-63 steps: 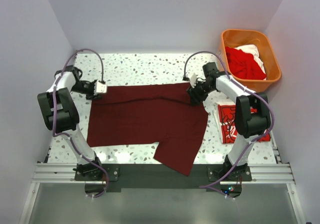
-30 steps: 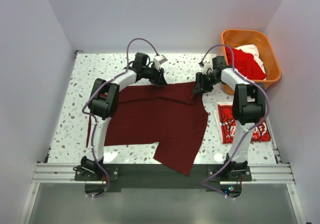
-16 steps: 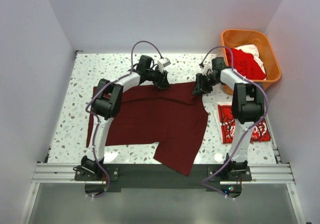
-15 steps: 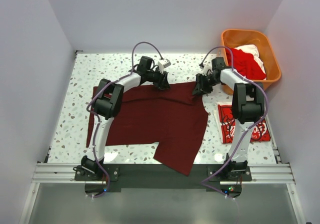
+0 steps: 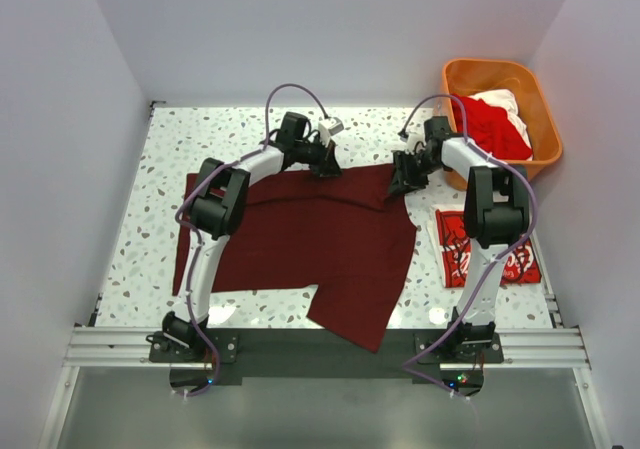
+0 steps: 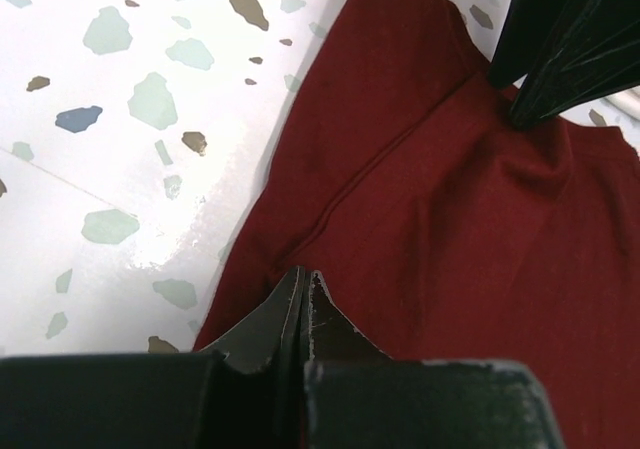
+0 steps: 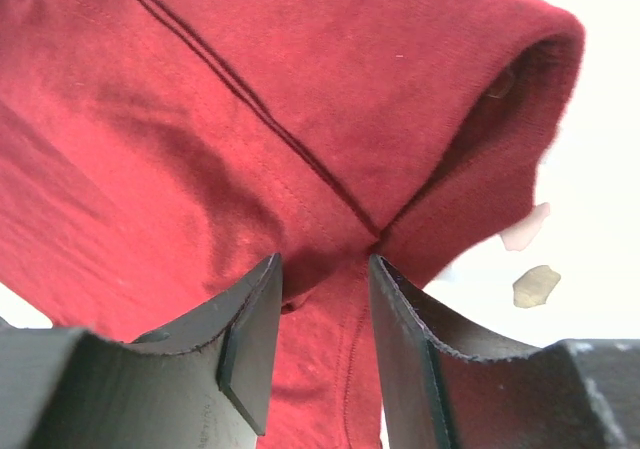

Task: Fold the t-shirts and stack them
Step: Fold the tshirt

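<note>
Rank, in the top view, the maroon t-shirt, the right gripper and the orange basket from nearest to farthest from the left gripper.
From the left gripper:
1. maroon t-shirt, directly under it.
2. right gripper, to its right along the shirt's far edge.
3. orange basket, far right corner.

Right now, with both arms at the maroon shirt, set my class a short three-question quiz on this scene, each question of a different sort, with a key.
1. True or false: the left gripper stands wide open.
2. At which edge of the maroon t-shirt, near or far, is the right gripper?
3. The folded Coca-Cola shirt lies: A in the orange basket; B on the table; C under the maroon t-shirt.
Key: 1 false; 2 far; 3 B.
</note>
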